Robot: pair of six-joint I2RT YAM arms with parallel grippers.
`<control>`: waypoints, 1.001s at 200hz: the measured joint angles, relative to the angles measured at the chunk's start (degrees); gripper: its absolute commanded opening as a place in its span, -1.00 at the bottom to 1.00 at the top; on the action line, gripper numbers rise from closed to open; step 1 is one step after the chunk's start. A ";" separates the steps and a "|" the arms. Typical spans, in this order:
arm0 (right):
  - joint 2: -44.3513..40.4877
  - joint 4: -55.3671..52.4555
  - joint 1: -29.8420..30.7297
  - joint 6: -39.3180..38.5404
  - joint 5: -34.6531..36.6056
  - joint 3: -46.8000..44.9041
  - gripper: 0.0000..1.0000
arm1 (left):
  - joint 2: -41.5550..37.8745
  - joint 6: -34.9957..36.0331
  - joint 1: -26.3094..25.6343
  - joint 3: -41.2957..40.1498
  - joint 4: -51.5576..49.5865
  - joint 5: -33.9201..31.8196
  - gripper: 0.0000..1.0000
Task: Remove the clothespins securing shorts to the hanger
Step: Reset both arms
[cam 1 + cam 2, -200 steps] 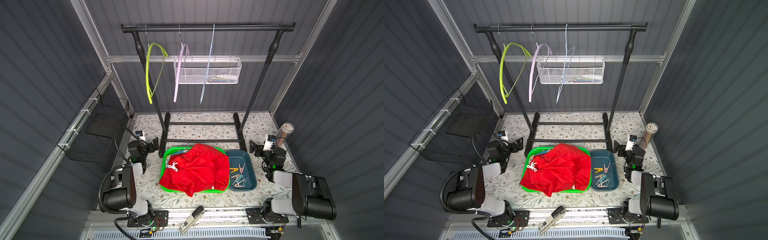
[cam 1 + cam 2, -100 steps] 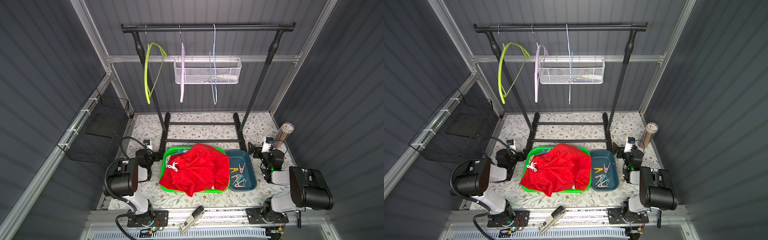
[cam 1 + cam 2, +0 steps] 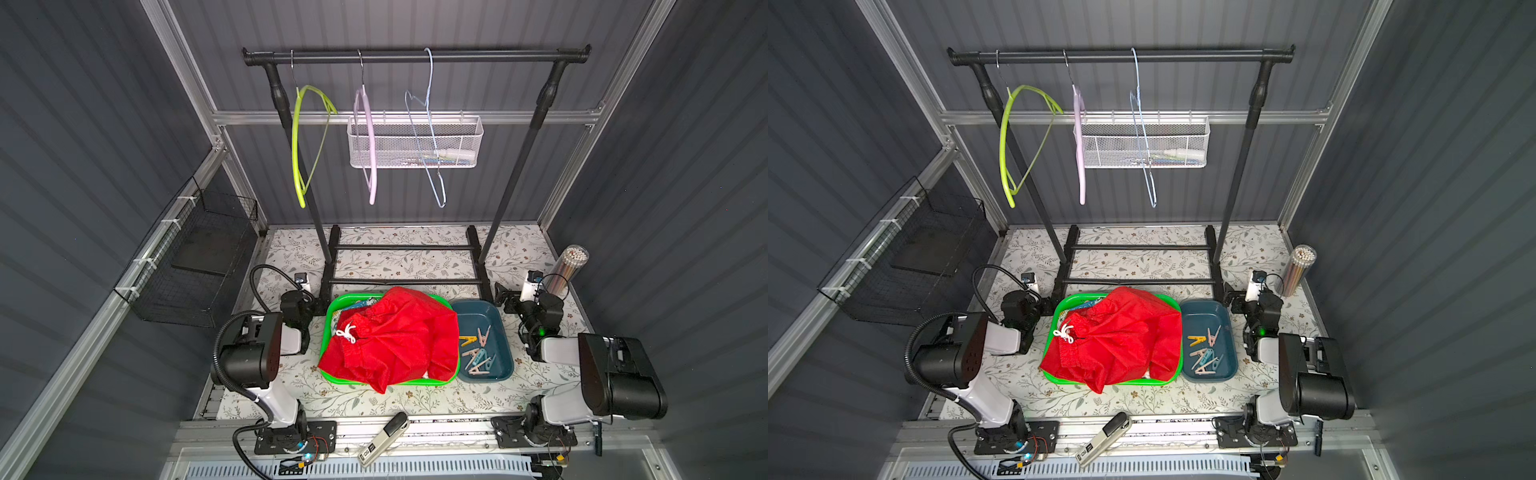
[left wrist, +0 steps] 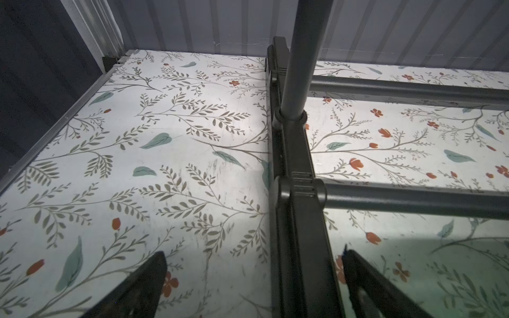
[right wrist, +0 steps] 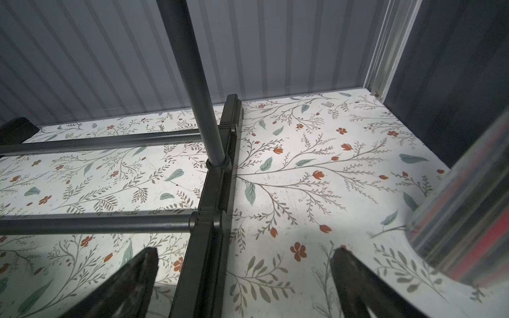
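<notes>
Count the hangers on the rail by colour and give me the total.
Lime green hanger: 1
Pale pink hanger: 1
Light blue wire hanger: 1
Total: 3, all hanging bare on the black rail.

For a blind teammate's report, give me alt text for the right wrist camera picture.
The open right gripper hangs low over a floral table, a clothes rack's black foot showing between its fingers; a clear cylinder stands nearby.
</notes>
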 measured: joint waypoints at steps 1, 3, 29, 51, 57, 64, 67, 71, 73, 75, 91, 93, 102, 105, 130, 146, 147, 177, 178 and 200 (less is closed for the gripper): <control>0.00 -0.02 0.00 0.00 -0.02 0.00 0.99 | 0.00 0.00 0.00 0.00 0.00 0.00 0.99; 0.00 -0.04 0.02 0.00 0.09 0.00 0.98 | 0.00 0.00 0.00 0.00 -0.04 0.00 0.99; 0.00 -0.33 0.04 0.00 0.66 0.00 0.99 | 0.00 0.00 -0.02 0.07 -0.24 -0.33 0.99; 0.02 -0.35 0.04 0.00 0.98 0.00 0.99 | 0.00 0.02 -0.07 0.13 -0.28 -0.70 0.99; 0.02 -0.35 0.04 0.00 1.03 0.00 0.99 | 0.00 0.04 -0.07 0.15 -0.28 -0.83 1.00; 0.00 -0.35 0.04 0.00 1.05 0.00 0.98 | 0.00 0.15 -0.07 0.15 -0.28 -0.83 0.99; 0.00 -0.35 0.04 0.00 1.05 0.00 0.99 | 0.00 0.20 -0.07 0.15 -0.28 -0.85 0.99; 0.02 -0.37 0.04 0.00 1.05 0.00 0.98 | 0.00 0.22 -0.07 0.15 -0.28 -0.85 0.99; 0.00 -0.37 0.04 0.00 1.05 0.00 0.99 | 0.00 0.24 -0.07 0.15 -0.28 -0.85 0.99; 0.02 -0.35 0.04 0.00 1.05 0.00 0.99 | 0.00 0.26 -0.07 0.15 -0.28 -0.85 0.99; 0.00 -0.37 0.04 0.00 1.05 0.00 0.99 | 0.00 0.44 -0.07 0.15 -0.28 -0.85 0.99; 0.00 -0.37 0.04 0.00 1.05 0.00 0.99 | 0.00 0.44 -0.07 0.15 -0.28 -0.85 0.99; 0.00 -0.37 0.04 0.00 1.05 0.00 0.99 | 0.02 0.44 -0.07 0.15 -0.28 -0.87 0.99; 0.00 -0.37 0.04 0.00 1.05 0.00 0.99 | 0.00 0.44 -0.07 0.15 -0.28 -0.87 0.99; 0.02 -0.37 0.04 0.00 1.07 0.00 0.98 | 0.02 0.44 -0.07 0.15 -0.28 -0.85 0.99; 0.02 -0.37 0.04 0.00 1.07 0.00 0.99 | 0.00 0.44 -0.07 0.15 -0.28 -0.85 1.00; 0.02 -0.37 0.04 0.00 1.05 0.00 0.99 | 0.00 0.44 -0.07 0.15 -0.28 -0.87 1.00; 0.02 -0.39 0.04 0.00 1.05 0.00 0.98 | 0.02 0.44 -0.07 0.15 -0.28 -0.87 0.99; 0.00 -0.39 0.04 0.00 1.05 0.00 0.99 | 0.00 0.46 -0.07 0.15 -0.28 -0.85 0.99; 0.02 -0.39 0.04 0.00 1.05 0.00 0.98 | 0.00 0.44 -0.07 0.15 -0.28 -0.87 0.99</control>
